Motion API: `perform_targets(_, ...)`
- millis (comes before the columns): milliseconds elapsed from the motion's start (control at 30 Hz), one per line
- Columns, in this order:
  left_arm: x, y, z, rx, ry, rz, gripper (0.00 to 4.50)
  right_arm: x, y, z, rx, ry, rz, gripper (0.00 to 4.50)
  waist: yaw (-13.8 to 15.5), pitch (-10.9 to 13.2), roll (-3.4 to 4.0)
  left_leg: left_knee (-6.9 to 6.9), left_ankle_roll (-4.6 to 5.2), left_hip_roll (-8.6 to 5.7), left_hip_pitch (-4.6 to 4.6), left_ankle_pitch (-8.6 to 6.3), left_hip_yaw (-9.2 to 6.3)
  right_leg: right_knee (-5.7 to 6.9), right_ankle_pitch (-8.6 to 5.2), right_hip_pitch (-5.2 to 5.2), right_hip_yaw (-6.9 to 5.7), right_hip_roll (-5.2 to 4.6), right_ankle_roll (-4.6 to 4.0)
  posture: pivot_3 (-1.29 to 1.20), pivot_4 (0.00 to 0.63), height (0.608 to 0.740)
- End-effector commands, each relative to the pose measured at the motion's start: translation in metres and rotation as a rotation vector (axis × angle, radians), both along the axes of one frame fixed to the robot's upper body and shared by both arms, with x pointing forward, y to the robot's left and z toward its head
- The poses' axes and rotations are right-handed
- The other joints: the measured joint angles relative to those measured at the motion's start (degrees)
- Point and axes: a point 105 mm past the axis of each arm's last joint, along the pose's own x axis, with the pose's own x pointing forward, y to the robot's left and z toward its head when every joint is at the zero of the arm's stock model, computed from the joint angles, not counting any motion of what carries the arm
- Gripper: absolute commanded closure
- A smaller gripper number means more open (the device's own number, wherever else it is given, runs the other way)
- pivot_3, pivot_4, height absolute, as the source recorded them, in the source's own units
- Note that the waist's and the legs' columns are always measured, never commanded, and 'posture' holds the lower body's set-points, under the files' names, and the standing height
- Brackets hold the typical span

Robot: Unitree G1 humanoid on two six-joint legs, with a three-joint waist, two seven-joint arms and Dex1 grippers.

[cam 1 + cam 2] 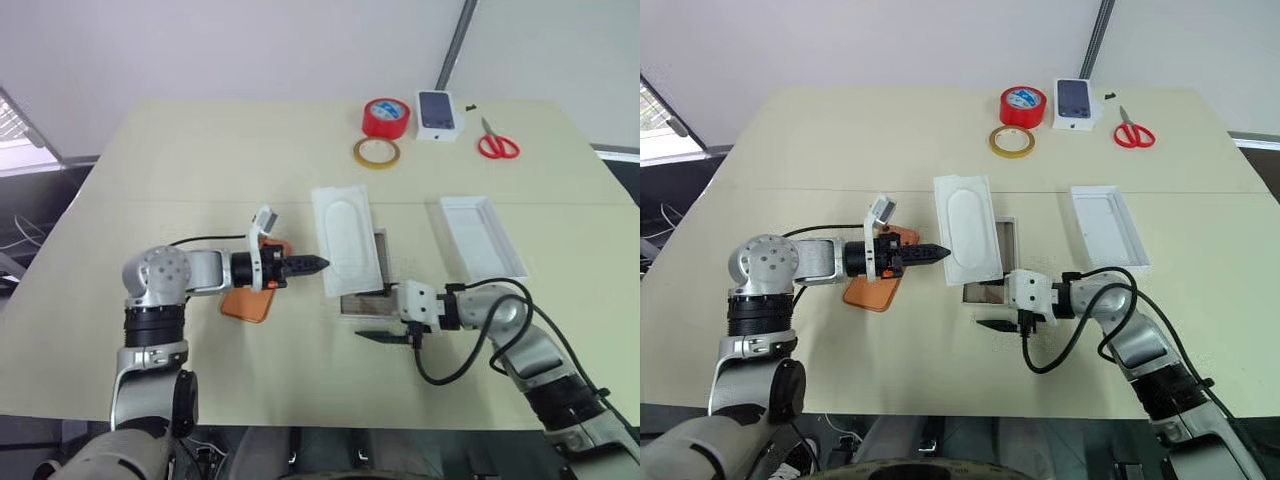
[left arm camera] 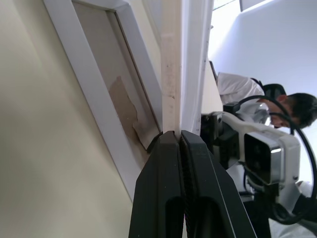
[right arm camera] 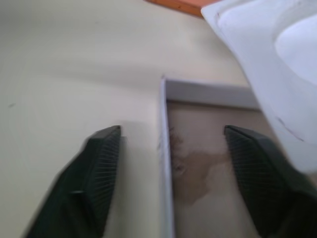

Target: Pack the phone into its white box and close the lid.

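The orange phone (image 1: 248, 302) lies flat on the table, partly under my left gripper (image 1: 322, 264). That gripper is shut on the left edge of a thin white insert (image 1: 345, 235) with an oval recess. The insert is held tilted over the far part of the white box (image 1: 362, 303), whose brownish bottom shows below it. My right gripper (image 1: 385, 318) is open at the box's near end, its fingers (image 3: 99, 163) on either side of a box wall (image 3: 166, 173). The lid (image 1: 480, 235) lies hollow face up to the right.
At the table's far side are a red tape roll (image 1: 386, 117), a yellowish tape ring (image 1: 376, 152), a small white box with a dark phone picture (image 1: 440, 112) and red scissors (image 1: 497, 146). A person (image 2: 297, 106) shows in the left wrist view.
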Motion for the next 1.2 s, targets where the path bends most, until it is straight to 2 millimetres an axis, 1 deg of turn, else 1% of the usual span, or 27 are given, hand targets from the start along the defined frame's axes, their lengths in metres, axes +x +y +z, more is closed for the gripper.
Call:
perform_targets(33,0.001,-0.003,0.008,-0.01,-0.059,-0.013,4.5,-0.001,-0.027,0.016,0.007,-0.011,-0.074,1.29,-0.08,0.0,-0.01,0.0,0.01,0.0,0.0,-0.01,0.0,-0.01,0.0,0.01,0.0,0.0,0.0,0.0,0.15,0.74)
perform_targets(100,0.001,-0.007,0.006,-0.008,-0.059,-0.026,4.5,0.001,-0.046,0.021,0.012,-0.019,-0.143,1.29,-0.05,0.0,-0.01,0.01,0.01,0.0,0.0,-0.01,0.0,-0.04,0.0,0.03,0.0,-0.01,0.0,0.0,0.15,0.74)
perform_targets(233,-0.001,-0.016,0.0,0.0,-0.054,-0.063,4.5,0.006,-0.067,0.033,0.066,-0.041,-0.246,1.29,-0.32,0.0,-0.01,-0.01,0.03,0.0,0.02,-0.02,0.0,-0.03,0.0,0.03,0.0,-0.01,0.0,0.0,0.15,0.74)
perform_targets(367,0.001,-0.022,-0.004,0.007,-0.056,-0.083,4.5,0.009,-0.071,0.047,0.147,-0.064,-0.298,1.29,-0.44,0.0,-0.01,-0.03,0.03,0.01,0.02,-0.02,0.0,-0.01,0.0,0.01,0.01,0.0,0.0,0.0,0.15,0.74)
perform_targets(467,0.004,-0.023,-0.006,0.016,-0.051,-0.088,4.5,0.01,-0.072,0.048,0.146,-0.079,-0.316,1.29,-0.26,0.0,-0.01,-0.03,0.04,0.01,0.02,-0.02,0.0,-0.01,0.0,0.01,0.01,0.0,0.0,0.0,0.15,0.74)
perform_targets(600,0.004,-0.031,-0.007,0.011,-0.038,-0.1,4.5,0.012,-0.077,0.048,0.14,-0.107,-0.347,1.29,-0.13,0.01,-0.01,-0.02,0.09,0.01,0.01,-0.05,0.0,-0.03,0.0,0.02,0.01,-0.01,0.0,0.0,0.15,0.74)
perform_targets(700,0.004,-0.032,-0.009,0.008,-0.038,-0.089,3.56,0.015,-0.08,0.048,0.133,-0.131,-0.361,1.24,-0.13,0.01,-0.01,-0.02,0.09,0.01,0.01,-0.04,0.0,-0.03,0.0,0.01,0.01,-0.01,0.0,0.0,0.15,0.74)
perform_targets(800,0.002,-0.033,-0.009,0.008,-0.034,-0.086,2.14,0.018,-0.078,0.05,0.147,-0.147,-0.368,1.24,-0.24,0.01,-0.01,-0.02,0.09,0.01,0.0,-0.04,0.0,-0.02,0.0,0.01,0.01,-0.01,0.0,0.0,0.15,0.74)
perform_targets(833,-0.001,-0.033,-0.008,0.008,-0.039,-0.093,1.58,0.021,-0.077,0.053,0.162,-0.156,-0.372,1.24,-0.31,0.01,-0.01,-0.02,0.08,0.01,0.0,-0.04,0.0,-0.02,0.0,0.01,0.01,-0.01,0.0,0.0,0.15,0.74)
perform_targets(900,-0.003,-0.034,-0.007,0.008,-0.047,-0.099,0.61,0.026,-0.074,0.059,0.196,-0.171,-0.38,1.24,-0.42,0.01,-0.01,-0.02,0.07,0.01,0.0,-0.03,0.01,0.0,0.0,0.0,0.01,0.0,0.0,0.0,0.15,0.74)
perform_targets(1033,-0.004,-0.026,0.001,0.024,-0.118,-0.087,0.61,0.033,-0.059,0.072,0.268,-0.184,-0.358,1.24,-0.46,0.01,-0.01,-0.02,0.03,0.01,0.01,-0.01,0.0,0.0,0.0,-0.01,0.01,0.0,0.0,0.0,0.15,0.74)
perform_targets(1100,0.0,-0.021,0.005,0.06,-0.224,-0.054,0.61,0.034,-0.05,0.075,0.291,-0.176,-0.339,1.24,-0.42,0.01,-0.01,-0.03,0.02,0.01,0.01,-0.01,0.0,0.01,0.0,-0.01,0.01,0.0,0.0,0.0,0.15,0.74)
perform_targets(1200,0.007,-0.007,0.01,0.128,-0.384,-0.004,0.57,0.035,-0.03,0.077,0.331,-0.156,-0.3,2.15,-0.5,0.01,0.0,-0.03,0.01,0.01,0.01,0.0,0.0,0.0,0.0,-0.02,0.02,0.0,0.0,0.0,0.15,0.74)
